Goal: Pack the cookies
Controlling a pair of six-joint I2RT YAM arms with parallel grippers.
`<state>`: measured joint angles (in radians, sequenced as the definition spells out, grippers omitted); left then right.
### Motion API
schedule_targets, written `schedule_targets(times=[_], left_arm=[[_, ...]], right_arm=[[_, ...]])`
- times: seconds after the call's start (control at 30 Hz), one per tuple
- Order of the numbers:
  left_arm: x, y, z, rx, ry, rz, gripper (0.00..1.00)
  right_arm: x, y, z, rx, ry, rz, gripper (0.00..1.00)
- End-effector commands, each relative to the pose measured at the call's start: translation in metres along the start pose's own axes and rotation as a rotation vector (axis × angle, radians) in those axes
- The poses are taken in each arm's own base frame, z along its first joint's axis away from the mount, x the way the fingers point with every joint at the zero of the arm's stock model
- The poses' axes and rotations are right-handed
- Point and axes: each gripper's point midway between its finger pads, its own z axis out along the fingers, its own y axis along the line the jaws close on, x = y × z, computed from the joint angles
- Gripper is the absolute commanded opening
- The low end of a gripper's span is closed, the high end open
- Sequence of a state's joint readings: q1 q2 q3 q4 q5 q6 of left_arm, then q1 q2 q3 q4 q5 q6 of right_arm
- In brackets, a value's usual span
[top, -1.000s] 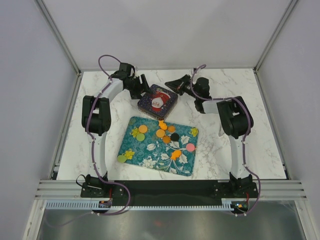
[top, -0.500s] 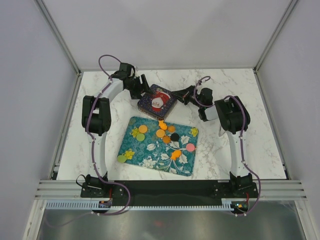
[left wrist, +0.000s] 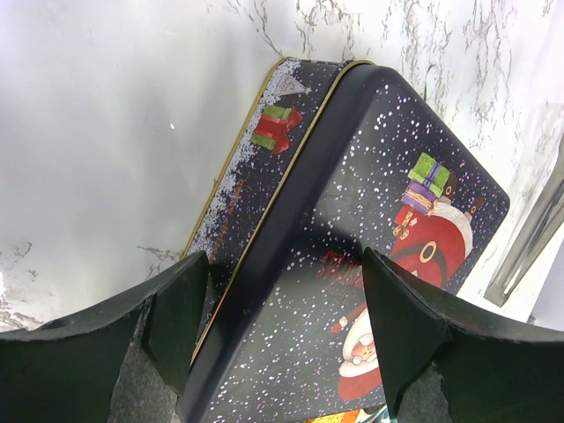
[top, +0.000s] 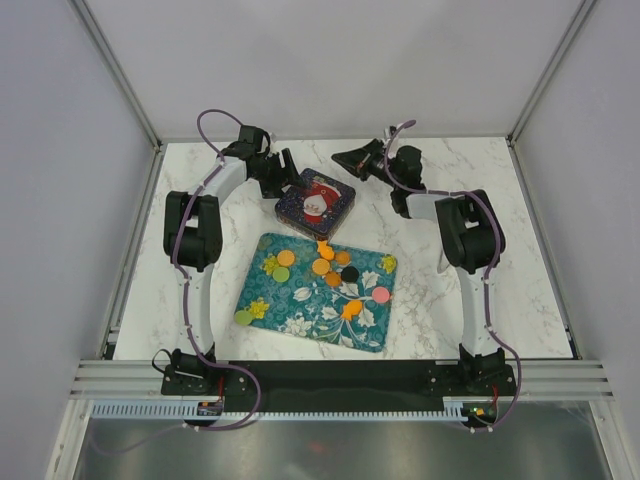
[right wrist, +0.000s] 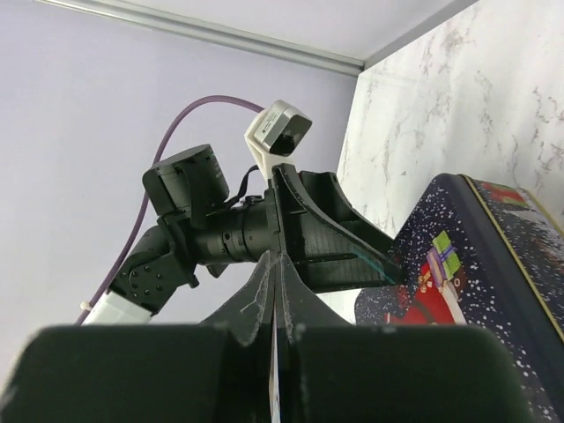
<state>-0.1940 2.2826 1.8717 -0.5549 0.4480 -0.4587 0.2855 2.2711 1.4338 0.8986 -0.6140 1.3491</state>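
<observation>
Lid-opening step. Tin (top: 315, 203) closed; cookies (top: 320, 267) loose on tray (top: 300, 320). Left gripper (left wrist: 284, 264) spread around tin corner (bracing, likely). Right gripper (right wrist: 275, 264) pinched shut, empty. Next: lift lid.

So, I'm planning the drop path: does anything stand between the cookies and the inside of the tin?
Yes: the lid covers the tin, the open left gripper straddling its edge. The cookies lie on the floral tray beside it.

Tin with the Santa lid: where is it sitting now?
Top view: the tin sits mid-table toward the back, just behind the floral tray, with the left fingers straddling its far-left corner.
</observation>
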Motion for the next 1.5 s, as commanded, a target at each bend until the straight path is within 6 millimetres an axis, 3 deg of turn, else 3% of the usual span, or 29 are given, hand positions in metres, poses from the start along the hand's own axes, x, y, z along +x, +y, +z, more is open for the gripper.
schedule_targets(times=[0.0,0.13,0.23,0.37,0.57,0.7,0.9,0.97,1.0,1.07,1.1,1.13,1.17,1.2,1.27,1.3,1.33,1.37,1.4,1.43,1.47], left_arm=[[-0.003,-0.013,-0.009,0.016,-0.007,0.061,0.78],[-0.001,-0.011,-0.007,0.014,0.0,0.057,0.78],[-0.002,-0.012,-0.007,0.015,-0.002,0.059,0.78],[-0.001,-0.011,-0.006,0.013,0.0,0.061,0.78],[-0.002,-0.011,-0.007,0.014,-0.004,0.064,0.78],[-0.01,-0.017,-0.013,0.022,-0.026,0.074,0.79],[-0.042,-0.042,-0.04,0.064,-0.135,0.129,0.8],[-0.06,-0.053,-0.059,0.086,-0.203,0.148,0.81],[-0.065,-0.058,-0.067,0.095,-0.226,0.152,0.81],[-0.08,-0.069,-0.09,0.111,-0.291,0.159,0.82],[-0.082,-0.072,-0.096,0.107,-0.306,0.158,0.82],[-0.083,-0.075,-0.103,0.111,-0.319,0.157,0.82],[-0.087,-0.088,-0.122,0.128,-0.358,0.173,0.82],[-0.081,-0.085,-0.124,0.115,-0.357,0.163,0.82],[-0.075,-0.092,-0.137,0.119,-0.38,0.164,0.82],[-0.066,-0.094,-0.15,0.119,-0.399,0.168,0.82],[-0.057,-0.098,-0.153,0.118,-0.399,0.172,0.81],[-0.049,-0.1,-0.156,0.114,-0.399,0.174,0.81],[-0.033,-0.103,-0.168,0.116,-0.408,0.184,0.81],[-0.021,-0.106,-0.171,0.112,-0.404,0.2,0.81],[-0.011,-0.108,-0.178,0.108,-0.411,0.206,0.81]], right_arm=[[0.012,-0.004,0.003,-0.009,0.03,-0.01,0.0],[0.032,-0.073,-0.005,0.076,0.042,0.086,0.0],[0.043,-0.102,-0.013,0.099,0.04,0.137,0.0],[0.045,-0.111,-0.015,0.119,0.042,0.135,0.0],[0.031,-0.077,-0.01,0.079,0.043,0.089,0.0],[0.017,-0.039,-0.002,0.044,0.051,0.013,0.0],[-0.006,0.02,0.009,0.0,0.055,-0.102,0.09],[-0.012,0.033,0.009,0.004,0.054,-0.124,0.13],[-0.016,0.05,0.007,-0.011,0.046,-0.171,0.18],[-0.017,0.055,0.003,0.016,0.044,-0.194,0.24],[-0.02,0.072,-0.002,0.005,0.035,-0.242,0.32],[-0.021,0.072,-0.007,0.021,0.029,-0.259,0.36],[-0.019,0.071,-0.011,0.048,0.031,-0.261,0.42],[-0.02,0.09,-0.018,0.038,0.018,-0.293,0.51],[-0.017,0.083,-0.031,0.101,0.015,-0.336,0.59],[-0.018,0.104,-0.039,0.094,-0.006,-0.375,0.67],[-0.013,0.096,-0.048,0.128,-0.002,-0.404,0.83],[-0.014,0.113,-0.06,0.135,-0.028,-0.436,0.98],[-0.012,0.116,-0.067,0.148,-0.038,-0.455,0.98],[-0.007,0.105,-0.078,0.188,-0.033,-0.489,0.98],[-0.007,0.119,-0.093,0.212,-0.063,-0.518,0.98]])
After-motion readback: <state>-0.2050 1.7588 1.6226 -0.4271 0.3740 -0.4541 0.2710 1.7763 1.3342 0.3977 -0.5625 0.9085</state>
